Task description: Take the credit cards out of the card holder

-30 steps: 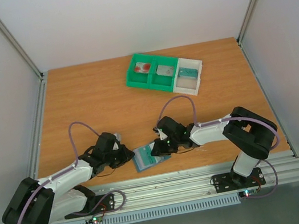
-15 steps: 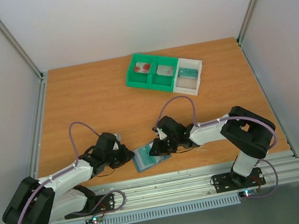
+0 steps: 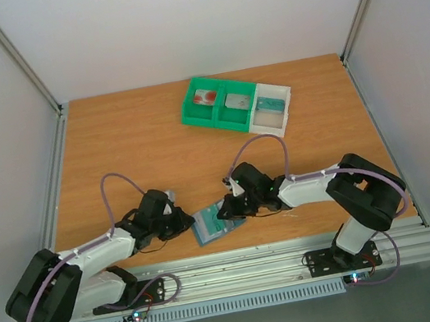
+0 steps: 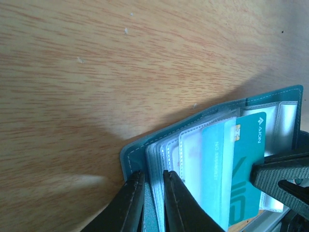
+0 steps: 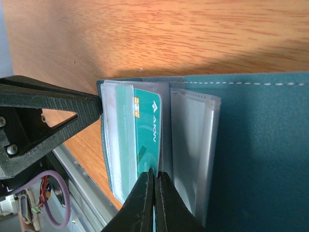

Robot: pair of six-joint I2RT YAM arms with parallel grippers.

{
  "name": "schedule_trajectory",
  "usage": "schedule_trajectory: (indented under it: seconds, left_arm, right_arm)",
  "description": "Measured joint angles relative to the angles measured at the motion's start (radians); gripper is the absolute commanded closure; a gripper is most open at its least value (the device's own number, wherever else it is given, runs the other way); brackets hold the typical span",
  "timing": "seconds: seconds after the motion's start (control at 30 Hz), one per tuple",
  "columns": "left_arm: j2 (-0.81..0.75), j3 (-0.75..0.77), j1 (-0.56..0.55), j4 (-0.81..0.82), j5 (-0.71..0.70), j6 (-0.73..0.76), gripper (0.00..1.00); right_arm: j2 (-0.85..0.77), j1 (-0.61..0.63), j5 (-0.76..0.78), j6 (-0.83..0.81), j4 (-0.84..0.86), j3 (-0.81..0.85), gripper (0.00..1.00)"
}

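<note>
The teal card [image 5: 145, 140] carries the white word "AION" beside a logo.

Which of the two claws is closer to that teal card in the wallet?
Right. The right gripper pinches the teal card by its edge. The left gripper rests on the wallet, off to one side and not touching the card.

Card holder [image 5: 251, 145]: blue-teal cover, pale stitching along the edge, clear frosted sleeves inside.
Teal card [image 5: 147, 140] in it: white lettering, gold chip.
Table [image 3: 128, 143]: orange-brown wood grain.
Green tray [image 3: 188, 116] joined to a white bin [image 3: 267, 124].
Cards there: white-red card [image 3: 205, 97], grey card [image 3: 237, 100], a second teal one.
Left gripper [image 4: 153, 176] and right gripper [image 5: 154, 176]: black.
</note>
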Motion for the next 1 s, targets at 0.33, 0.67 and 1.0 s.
schedule_trajectory:
  seconds: [0.33,0.67,1.0]
  left_arm:
    - [0.007,0.002,0.0,0.006,0.002,0.007,0.85]
    - [-0.022,0.003,0.0,-0.003,0.018,0.003,0.64]
    - [-0.346,0.09,-0.001,-0.166,0.099,0.049,0.32]
  right_arm:
    - [-0.118,-0.042,0.019,-0.027,-0.096,-0.01,0.99]
    - [-0.252,-0.047,0.067,-0.108,-0.323,0.02,0.99]
    - [-0.401,-0.047,-0.022,-0.323,-0.587,0.196,0.99]
